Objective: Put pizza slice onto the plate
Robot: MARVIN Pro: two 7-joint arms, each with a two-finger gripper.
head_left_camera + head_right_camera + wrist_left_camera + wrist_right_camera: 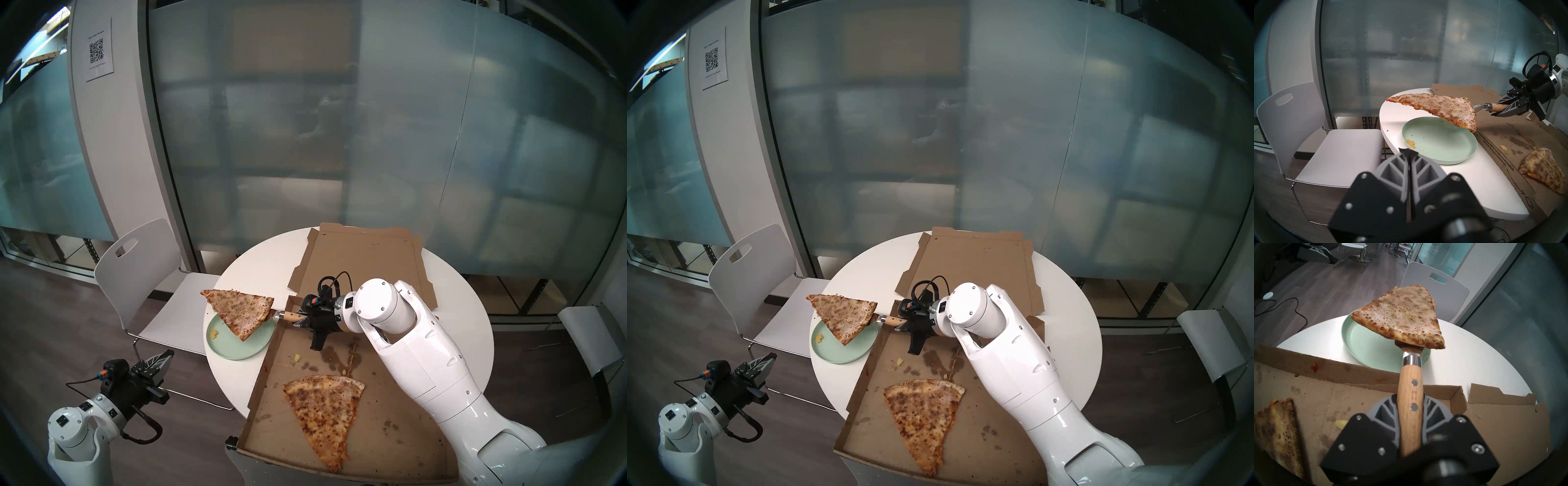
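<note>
1. The left gripper [162, 360] hangs off the near-left side of the table [244, 268], above the floor. Its fingers [1400, 168] are pressed flat together with nothing between them.
2. Nearest on the table, the open pizza box [390, 437] holds an orange-golden slice [322, 410] lying flat in its tray. Around that slice the cardboard shows grease stains and a small yellow crumb [298, 357].
3. The box lid [366, 261] lies folded back flat toward the far side of the table.
4. The right gripper [298, 317] reaches leftward across the far-left corner of the tray. It is clamped tight on the wooden handle of a spatula [1410, 395], one finger on each side of the handle.
5. The pizza slice [239, 310] lies on the spatula's metal blade, lifted clear of everything. Only the blade's root shows under the slice; the rest is hidden.
6. The slice hangs above the plate [234, 349], its crust end toward the gripper and its tip reaching out past the plate's far rim, over the table's edge. The left wrist view shows a clear gap between slice and plate.
7. The plate sits on the table just left of the box and holds only a small yellow scrap [1410, 143] near its left rim.
8. A white chair [152, 292] stands beyond the table's left edge.
</note>
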